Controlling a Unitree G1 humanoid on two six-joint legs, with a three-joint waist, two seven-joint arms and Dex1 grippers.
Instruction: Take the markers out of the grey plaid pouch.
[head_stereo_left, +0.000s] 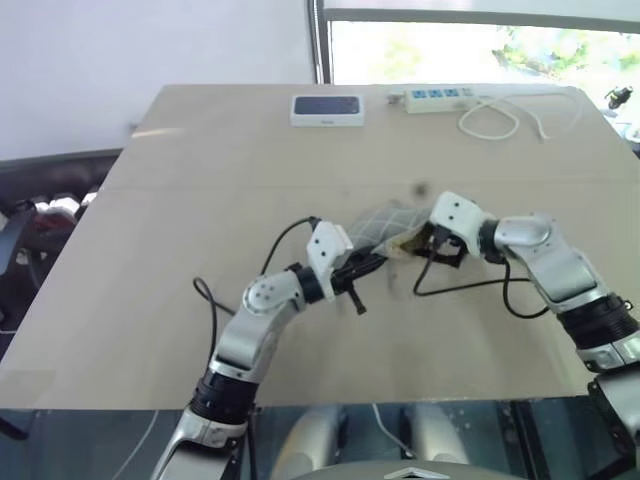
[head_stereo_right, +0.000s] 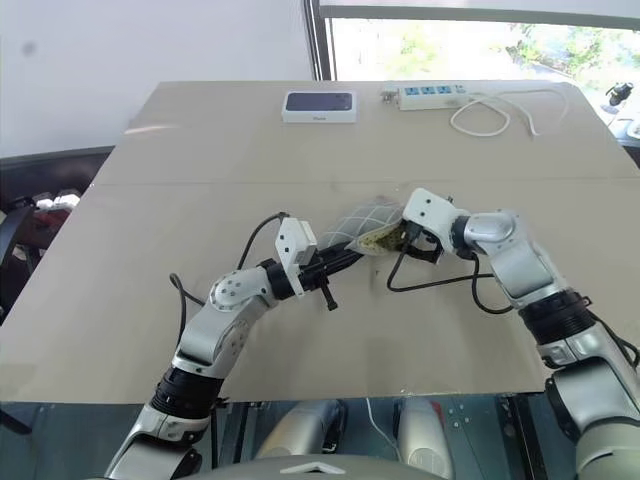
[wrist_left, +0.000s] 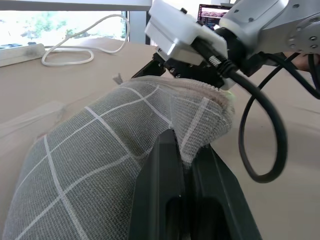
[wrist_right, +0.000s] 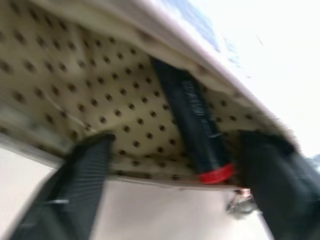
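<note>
Our left gripper (wrist_left: 182, 165) is pinched tight on the edge of the grey plaid pouch (wrist_left: 100, 165), holding its mouth raised off the table (head_stereo_left: 200, 180). Our right gripper (wrist_right: 170, 165) stands with its fingers parted and empty at that mouth, a marker (wrist_right: 192, 125) with a red end lying between them against the dotted lining. We judge it best to ease straight in, centre the barrel between the fingers, then close gently without snagging the lining.

Left fingers (wrist_left: 172, 165) pinched together, right fingers (wrist_right: 85, 175) spread.
</note>
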